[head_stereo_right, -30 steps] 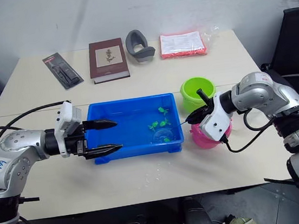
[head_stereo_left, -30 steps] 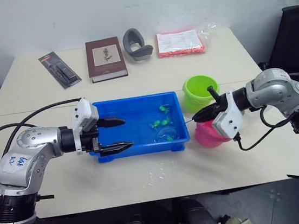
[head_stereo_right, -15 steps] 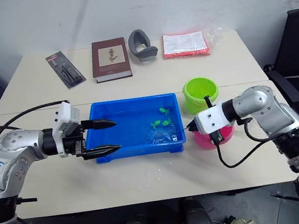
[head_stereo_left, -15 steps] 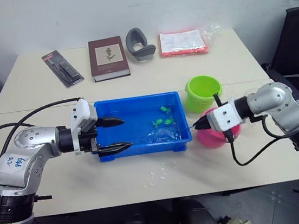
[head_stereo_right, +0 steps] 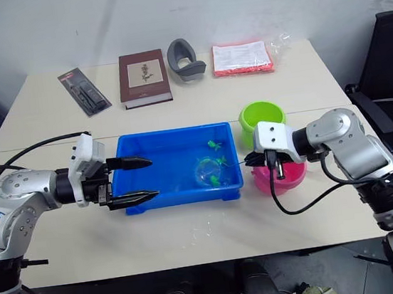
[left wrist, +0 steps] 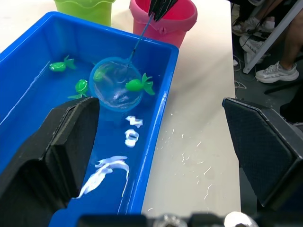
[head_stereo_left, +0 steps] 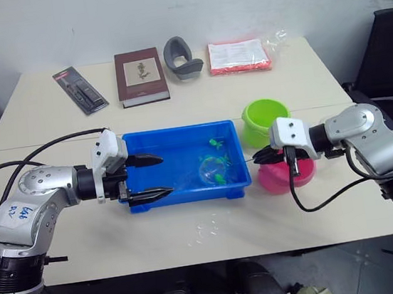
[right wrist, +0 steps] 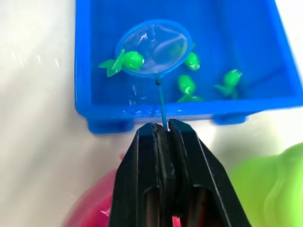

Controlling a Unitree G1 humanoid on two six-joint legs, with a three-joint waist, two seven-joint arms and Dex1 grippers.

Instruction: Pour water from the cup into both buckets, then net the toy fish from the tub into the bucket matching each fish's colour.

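Blue tub [head_stereo_left: 181, 138] on the table near the front edge, shallow, rigid and holding water; best left flat, steadied by the rim if at all. Lime-green bucket [head_stereo_left: 265, 118] and pink bucket [head_stereo_left: 286, 175] just beside the tub's right end, green behind pink; light thin-walled pails, judged easy to tip if knocked. Left gripper [head_stereo_left: 147, 176] at the tub's left end, fingers spread wide above the tub's left part, gripping nothing. Right gripper [right wrist: 163, 127] above the pink bucket, fingers pressed tight on the thin handle of the net [right wrist: 154, 48]; handle slender and probably whippy, so grip near its end gives reach but little stiffness. Hoop low in the tub's right part among the green toy fish [right wrist: 125, 61], one at the hoop's rim. Fish tiny, wet and light, likely to slide off soft mesh unless lifted level.
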